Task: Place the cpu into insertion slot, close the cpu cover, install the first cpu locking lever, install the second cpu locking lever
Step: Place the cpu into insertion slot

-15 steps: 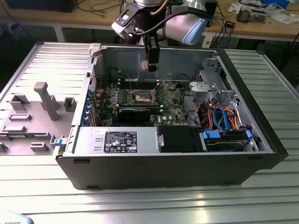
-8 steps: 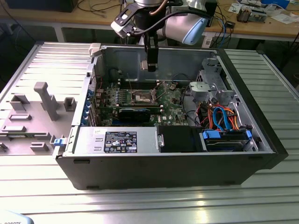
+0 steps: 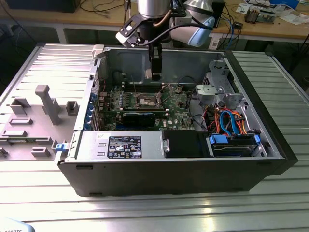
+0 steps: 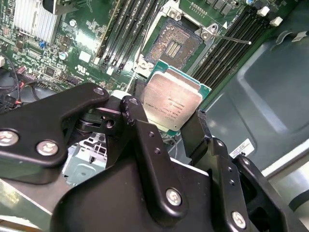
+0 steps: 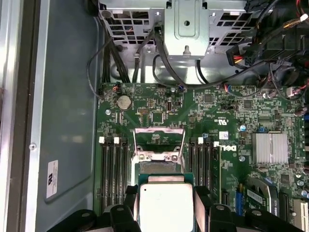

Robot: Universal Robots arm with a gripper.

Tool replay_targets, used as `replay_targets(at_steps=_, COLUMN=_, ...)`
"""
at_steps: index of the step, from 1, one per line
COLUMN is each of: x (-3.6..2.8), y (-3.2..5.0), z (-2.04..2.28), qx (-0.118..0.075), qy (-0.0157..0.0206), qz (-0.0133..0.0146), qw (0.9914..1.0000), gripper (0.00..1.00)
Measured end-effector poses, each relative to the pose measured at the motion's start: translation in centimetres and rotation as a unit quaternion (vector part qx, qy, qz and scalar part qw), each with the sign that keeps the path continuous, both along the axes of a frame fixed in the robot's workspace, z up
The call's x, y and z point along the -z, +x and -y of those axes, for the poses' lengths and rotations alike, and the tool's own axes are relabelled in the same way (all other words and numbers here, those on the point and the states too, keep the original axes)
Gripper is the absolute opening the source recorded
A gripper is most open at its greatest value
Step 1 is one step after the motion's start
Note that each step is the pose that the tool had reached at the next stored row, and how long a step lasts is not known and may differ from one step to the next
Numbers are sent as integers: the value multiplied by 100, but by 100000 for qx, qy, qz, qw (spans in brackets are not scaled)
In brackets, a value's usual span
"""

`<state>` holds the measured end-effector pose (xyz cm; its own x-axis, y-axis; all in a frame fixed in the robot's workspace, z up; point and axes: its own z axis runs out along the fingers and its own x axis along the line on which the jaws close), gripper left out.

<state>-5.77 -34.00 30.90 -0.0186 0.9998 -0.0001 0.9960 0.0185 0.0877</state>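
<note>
My gripper is shut on the cpu, a flat square chip with a silver-grey top, pinched by its edges between two black fingers. In the exterior view the gripper hangs inside the open computer case, above and slightly behind the insertion slot. The slot lies bare with its dark pin field showing. In the first wrist view the cpu covers part of the slot, and the cpu cover stands raised behind it. A thin locking lever sticks out beside the slot.
Memory slots flank the socket on both sides. A black card lies in front of it. A metal drive cage and orange and blue cables stand at the exterior view's right. The case walls enclose the board.
</note>
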Motion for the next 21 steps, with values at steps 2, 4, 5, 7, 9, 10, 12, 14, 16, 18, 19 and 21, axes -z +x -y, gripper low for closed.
replay_targets(at_steps=2, x=52, y=0, z=-3, qx=1, qy=-32, qz=5, qw=100000, gripper=54)
replay_targets(at_steps=4, x=62, y=0, z=-4, qx=0, qy=-47, qz=-6, qw=100000, gripper=54)
replay_targets(at_steps=5, x=64, y=0, z=-4, qx=3, qy=-43, qz=-5, qw=100000, gripper=54)
replay_targets(at_steps=7, x=67, y=0, z=-4, qx=4, qy=-38, qz=-1, qw=100000, gripper=54)
replay_targets(at_steps=9, x=67, y=0, z=-4, qx=3, qy=-37, qz=0, qw=100000, gripper=54)
replay_targets(at_steps=10, x=67, y=0, z=-4, qx=3, qy=-33, qz=-2, qw=100000, gripper=54)
replay_targets(at_steps=12, x=68, y=0, z=-4, qx=5, qy=-23, qz=2, qw=100000, gripper=54)
replay_targets(at_steps=14, x=67, y=0, z=-5, qx=6, qy=-24, qz=2, qw=100000, gripper=54)
replay_targets(at_steps=16, x=67, y=0, z=-4, qx=4, qy=-36, qz=-1, qw=100000, gripper=54)
replay_targets(at_steps=18, x=68, y=0, z=-4, qx=1, qy=-43, qz=-2, qw=100000, gripper=54)
replay_targets(at_steps=19, x=68, y=0, z=-4, qx=3, qy=-40, qz=-2, qw=100000, gripper=54)
replay_targets(at_steps=21, x=69, y=0, z=-4, qx=3, qy=-38, qz=-2, qw=100000, gripper=54)
